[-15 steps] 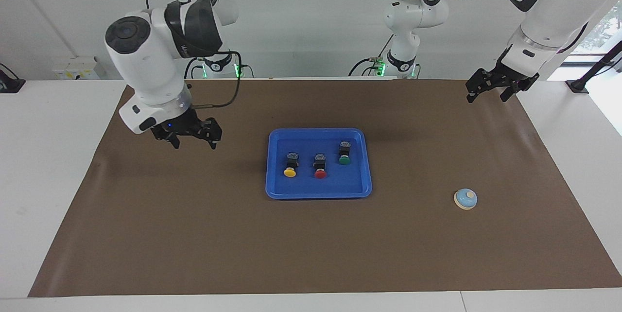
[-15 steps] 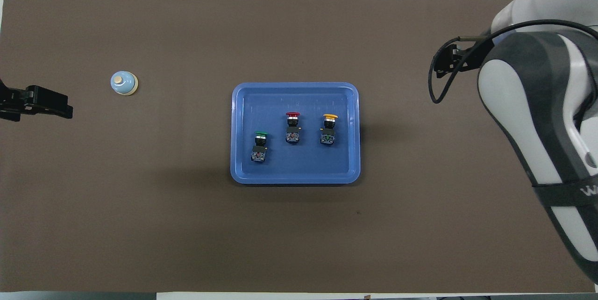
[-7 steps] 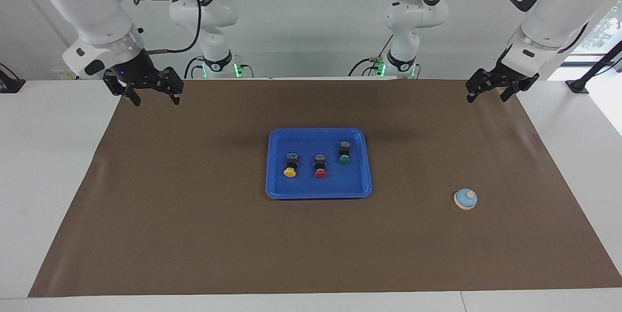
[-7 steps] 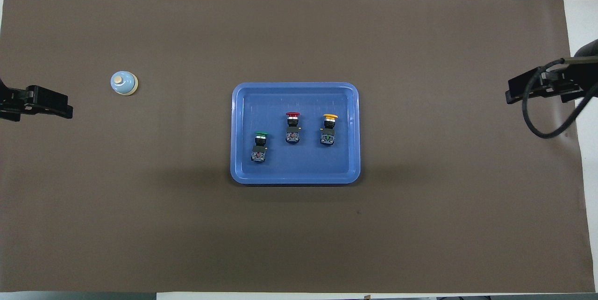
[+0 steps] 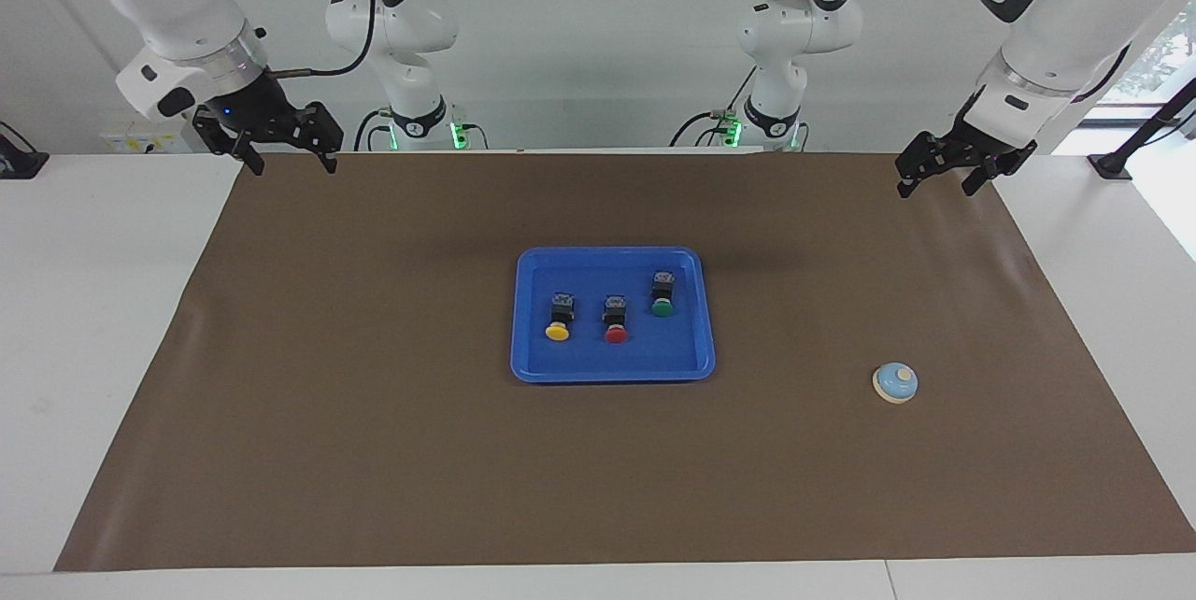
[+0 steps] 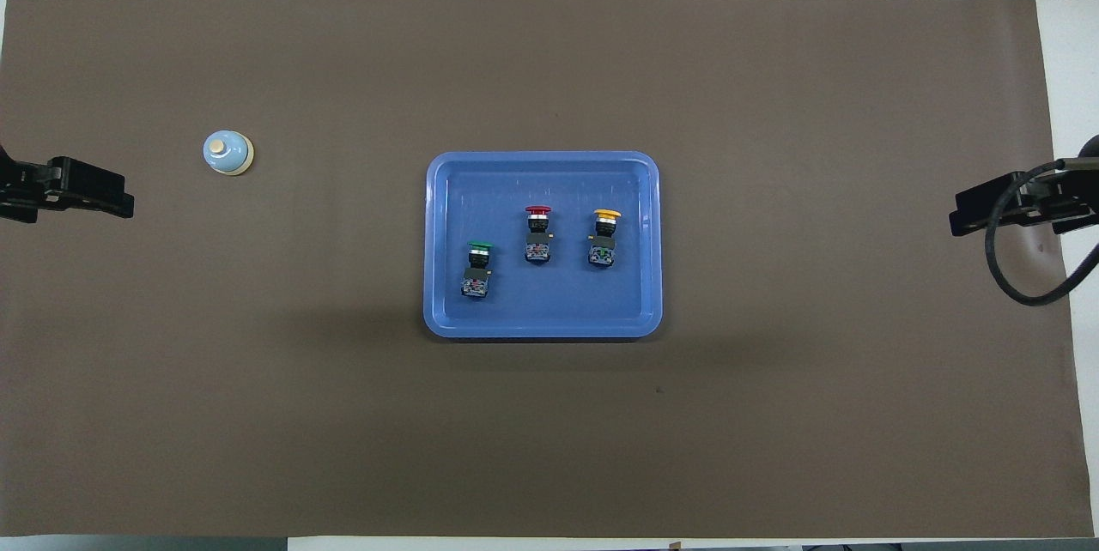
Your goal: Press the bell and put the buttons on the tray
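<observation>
The blue tray [image 5: 533, 362] [image 6: 446, 311] lies mid-table on the brown mat. In it lie three buttons on their sides: yellow [image 5: 558, 318] [image 6: 604, 238], red [image 5: 615, 320] [image 6: 537, 235] and green [image 5: 662, 293] [image 6: 476, 269]. The light blue bell [image 5: 895, 382] [image 6: 227, 153] stands on the mat toward the left arm's end, farther from the robots than the tray. My right gripper [image 5: 291, 163] [image 6: 960, 219] hangs open and empty over the middle of the mat's edge at the right arm's end. My left gripper [image 5: 936, 184] [image 6: 120, 201] waits open and empty over the mat's edge at its own end.
The brown mat [image 5: 374, 450] covers most of the white table [image 5: 84, 301]. The two arms' own bases [image 5: 420, 128] [image 5: 761, 123] stand at the table's edge nearest the robots. A black cable [image 6: 1022, 276] loops from the right wrist.
The right arm has pulled back from over the mat beside the tray, rising to the middle of the mat's edge at its own end. The left arm, tray, buttons and bell have not moved.
</observation>
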### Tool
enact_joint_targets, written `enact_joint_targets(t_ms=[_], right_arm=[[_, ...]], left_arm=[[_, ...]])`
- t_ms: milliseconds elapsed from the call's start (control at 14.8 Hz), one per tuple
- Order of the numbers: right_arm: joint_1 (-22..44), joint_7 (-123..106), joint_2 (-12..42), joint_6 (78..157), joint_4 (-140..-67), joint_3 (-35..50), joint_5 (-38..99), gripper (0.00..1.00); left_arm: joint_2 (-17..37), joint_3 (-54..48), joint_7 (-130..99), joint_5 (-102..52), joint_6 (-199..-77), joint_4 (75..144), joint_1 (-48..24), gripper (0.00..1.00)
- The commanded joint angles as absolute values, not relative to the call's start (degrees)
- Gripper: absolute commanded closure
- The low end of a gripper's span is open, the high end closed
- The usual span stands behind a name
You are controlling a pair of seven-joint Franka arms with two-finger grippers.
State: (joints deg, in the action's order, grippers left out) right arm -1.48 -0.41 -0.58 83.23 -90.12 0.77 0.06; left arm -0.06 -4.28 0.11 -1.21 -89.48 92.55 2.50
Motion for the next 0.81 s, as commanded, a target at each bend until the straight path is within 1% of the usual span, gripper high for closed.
enact_joint_targets(t_ms=[0,542,745], right_arm=[[-2.72,-2.2,-1.93,84.37,-91.76,1.93,-1.4,0.0],[-2.46,-1.58,-1.93,84.9,-91.58,1.93,-1.23,0.0],[-2.72,-1.93,-2.11,83.85,-91.85,1.93,-1.14,0.0]], left_arm=[[-0.18,-4.13,-0.26,-1.67,-89.03,92.29,2.55,0.0],[-0.18,-4.13,-0.26,-1.67,-89.03,92.29,2.55,0.0],[-0.18,-4.13,-0.26,-1.67,-89.03,92.29,2.55,0.0]])
